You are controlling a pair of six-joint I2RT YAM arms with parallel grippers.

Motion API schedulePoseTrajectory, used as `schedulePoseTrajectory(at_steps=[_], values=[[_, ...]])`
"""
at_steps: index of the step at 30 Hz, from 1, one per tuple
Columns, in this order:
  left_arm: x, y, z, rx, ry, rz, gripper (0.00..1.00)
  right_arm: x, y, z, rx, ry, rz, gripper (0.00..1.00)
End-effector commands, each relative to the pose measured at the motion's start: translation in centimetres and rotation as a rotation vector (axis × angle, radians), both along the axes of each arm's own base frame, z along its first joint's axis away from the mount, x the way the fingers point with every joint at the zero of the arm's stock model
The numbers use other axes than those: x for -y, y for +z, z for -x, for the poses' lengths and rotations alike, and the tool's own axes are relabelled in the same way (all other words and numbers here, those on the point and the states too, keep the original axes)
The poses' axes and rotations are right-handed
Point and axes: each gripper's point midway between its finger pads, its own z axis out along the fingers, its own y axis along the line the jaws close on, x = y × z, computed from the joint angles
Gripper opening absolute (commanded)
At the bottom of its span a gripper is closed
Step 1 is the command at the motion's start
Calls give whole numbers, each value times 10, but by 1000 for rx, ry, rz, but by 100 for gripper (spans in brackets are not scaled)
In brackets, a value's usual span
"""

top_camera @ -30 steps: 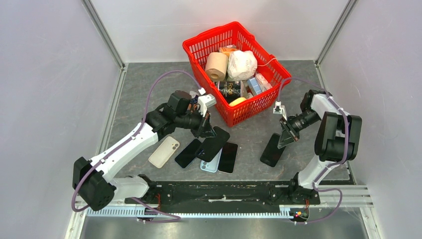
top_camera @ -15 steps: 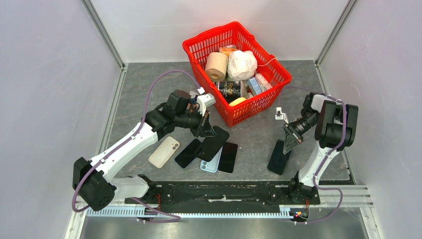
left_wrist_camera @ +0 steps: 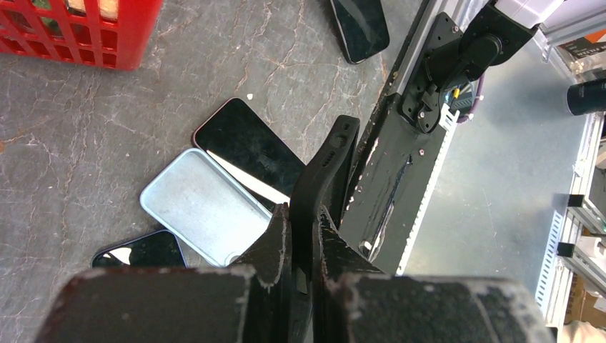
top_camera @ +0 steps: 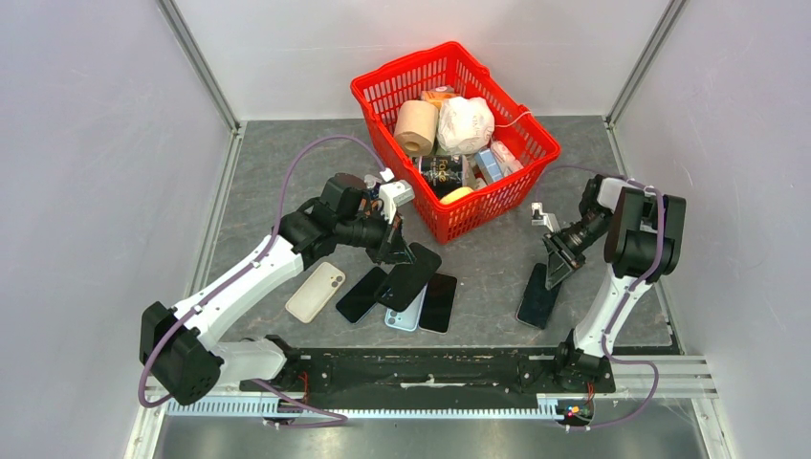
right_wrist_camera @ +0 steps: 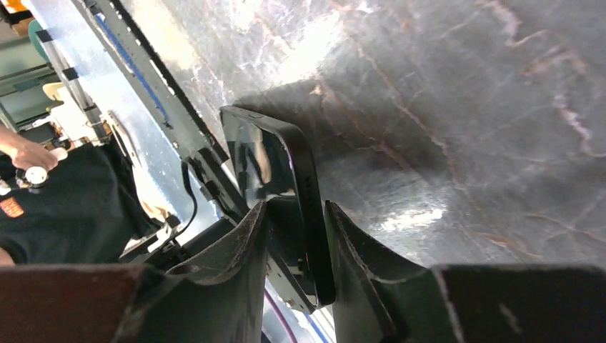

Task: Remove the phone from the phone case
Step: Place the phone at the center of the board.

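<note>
Left gripper (left_wrist_camera: 300, 214) is clamping a black case (left_wrist_camera: 332, 153) by one edge, holding it tilted just above several phones (top_camera: 359, 295) lying on the table (top_camera: 478, 258). Right gripper (right_wrist_camera: 296, 214), well apart from it, is straddling the near end of a black phone (right_wrist_camera: 268, 153) whose far end is resting on the table. Whether these fingers are pressing or loose cannot be told.

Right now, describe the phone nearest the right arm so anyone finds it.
From the red plastic basket, come toward the right arm. A glossy black phone rests alone on the grey table; the other phones overlap near the left arm.
</note>
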Motion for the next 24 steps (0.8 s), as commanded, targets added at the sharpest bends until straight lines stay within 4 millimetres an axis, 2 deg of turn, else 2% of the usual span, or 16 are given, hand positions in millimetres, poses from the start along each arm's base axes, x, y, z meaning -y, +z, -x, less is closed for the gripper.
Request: schedulePoseTrajectory(at_steps=[1,4,13,18,21,24], values=[[3,15,1,30,-20,57,2,17,-20,-34,124,-15,87,41],[2,16,1,27,-15,60,2,18,-21,-38,139,-23,100,48],[0,17,1,32,-10,65,2,25,-12,-53,208,-44,152,59],[-1,21,0,46,-3,69,2,29,6,-60,280,-51,185,68],[-2,25,-2,58,6,72,2,30,19,-64,337,-58,203,76],[-2,31,-5,76,15,77,2,25,37,-65,426,-55,196,80]])
